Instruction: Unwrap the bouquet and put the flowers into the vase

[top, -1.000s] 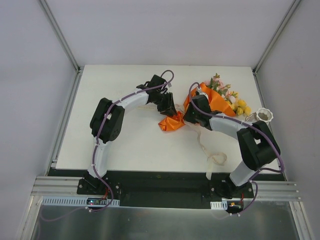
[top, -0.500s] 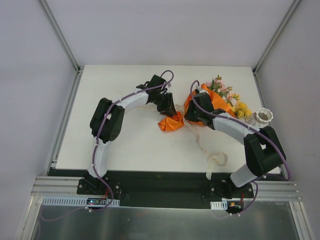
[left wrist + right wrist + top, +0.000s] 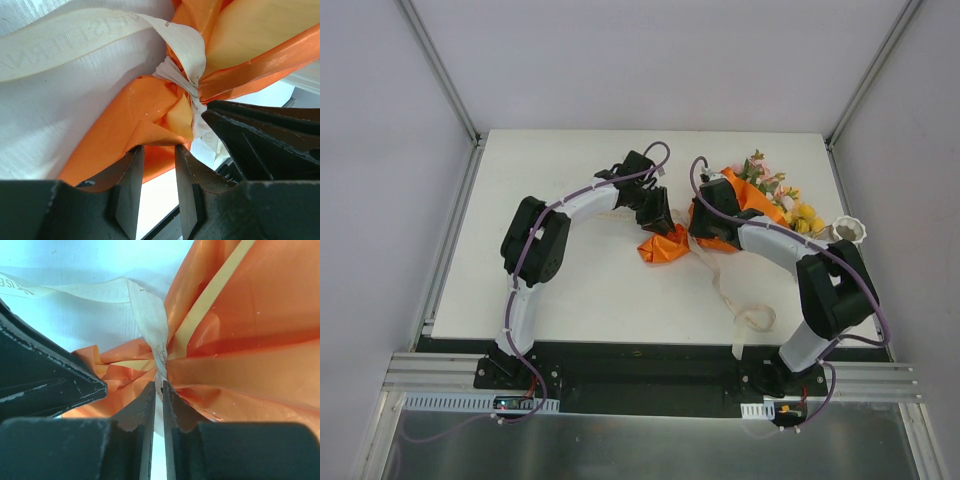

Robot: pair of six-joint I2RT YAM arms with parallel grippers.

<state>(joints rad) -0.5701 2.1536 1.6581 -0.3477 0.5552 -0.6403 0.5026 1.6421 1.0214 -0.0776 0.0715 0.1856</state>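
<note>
The bouquet (image 3: 745,200) lies at the back right of the table, still wrapped in orange paper (image 3: 150,110) and tied with cream ribbon (image 3: 185,45). Pink and yellow flowers (image 3: 782,195) stick out of its right end. The white vase (image 3: 848,231) stands just right of them. My left gripper (image 3: 159,150) holds the bunched paper tail (image 3: 663,246) between its fingertips. My right gripper (image 3: 159,385) is shut on the ribbon (image 3: 152,320) at the knot. In the top view both grippers meet at the bouquet's narrow end, left gripper (image 3: 658,222) and right gripper (image 3: 702,222).
A long loose end of ribbon (image 3: 745,315) trails toward the near edge by the right arm's base. The other arm's black fingers (image 3: 260,135) crowd the knot. The table's right edge (image 3: 865,250) runs close beside the vase.
My right wrist has shifted a little toward the back along the bouquet's neck, and the right elbow has swung. The left arm has not moved.
</note>
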